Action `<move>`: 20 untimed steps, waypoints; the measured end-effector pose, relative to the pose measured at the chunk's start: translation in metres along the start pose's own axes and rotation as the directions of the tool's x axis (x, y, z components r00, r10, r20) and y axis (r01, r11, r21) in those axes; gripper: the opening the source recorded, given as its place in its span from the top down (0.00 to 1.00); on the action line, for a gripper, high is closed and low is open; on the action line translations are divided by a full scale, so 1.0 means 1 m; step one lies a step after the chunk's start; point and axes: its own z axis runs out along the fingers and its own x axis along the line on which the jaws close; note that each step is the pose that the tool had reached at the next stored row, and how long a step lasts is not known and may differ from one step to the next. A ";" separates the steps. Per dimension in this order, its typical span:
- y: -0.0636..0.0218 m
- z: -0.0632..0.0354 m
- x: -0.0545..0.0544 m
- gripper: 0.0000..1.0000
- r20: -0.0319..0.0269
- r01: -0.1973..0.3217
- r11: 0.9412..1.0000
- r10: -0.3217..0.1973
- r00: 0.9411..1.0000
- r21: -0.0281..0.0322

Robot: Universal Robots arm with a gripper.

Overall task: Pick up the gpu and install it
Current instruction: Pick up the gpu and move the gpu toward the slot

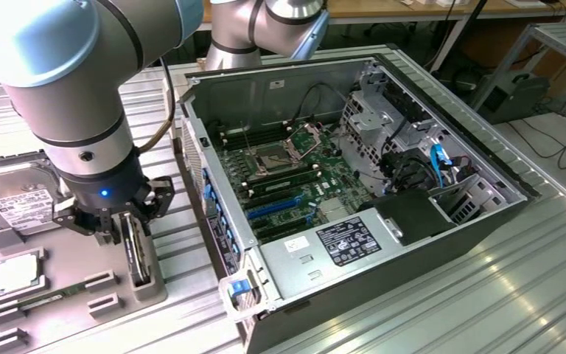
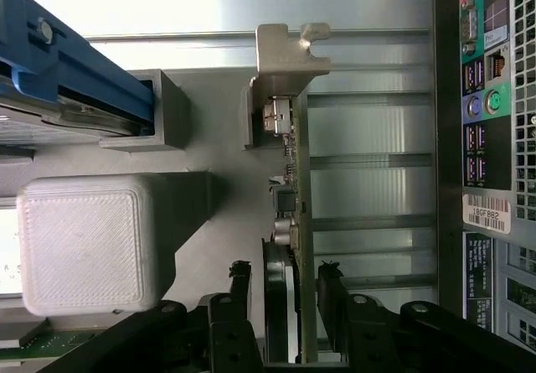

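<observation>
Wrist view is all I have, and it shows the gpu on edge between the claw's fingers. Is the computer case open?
Observer: Yes. The computer case lies on its side with the panel off, so the motherboard is exposed.
Operator: Any card in the slots?
Observer: None that I can see; the blue slots look empty.
Operator: Where does the gpu stand relative to the case?
Observer: The gpu stands in a grey holder to the exterior view's left of the case, with the claw down over it.
</observation>
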 end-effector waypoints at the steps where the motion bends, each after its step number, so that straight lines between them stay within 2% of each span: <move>1: 0.0000 0.0000 0.000 0.55 0.000 0.000 1.000 0.000 1.000 0.000; 5: -0.0001 0.0000 0.000 0.55 0.000 0.000 1.000 0.000 1.000 0.000; 10: -0.0051 -0.0002 0.002 0.55 0.000 0.000 1.000 0.000 1.000 0.000; 15: -0.0052 -0.0002 0.002 0.55 0.000 0.000 1.000 0.000 1.000 0.000; 17: -0.0051 -0.0002 0.002 0.56 0.000 0.000 1.000 0.000 1.000 0.000; 18: -0.0052 -0.0002 0.002 0.64 0.000 0.000 1.000 0.000 1.000 0.000; 20: -0.0051 -0.0001 0.002 0.64 0.000 0.000 1.000 0.000 1.000 0.000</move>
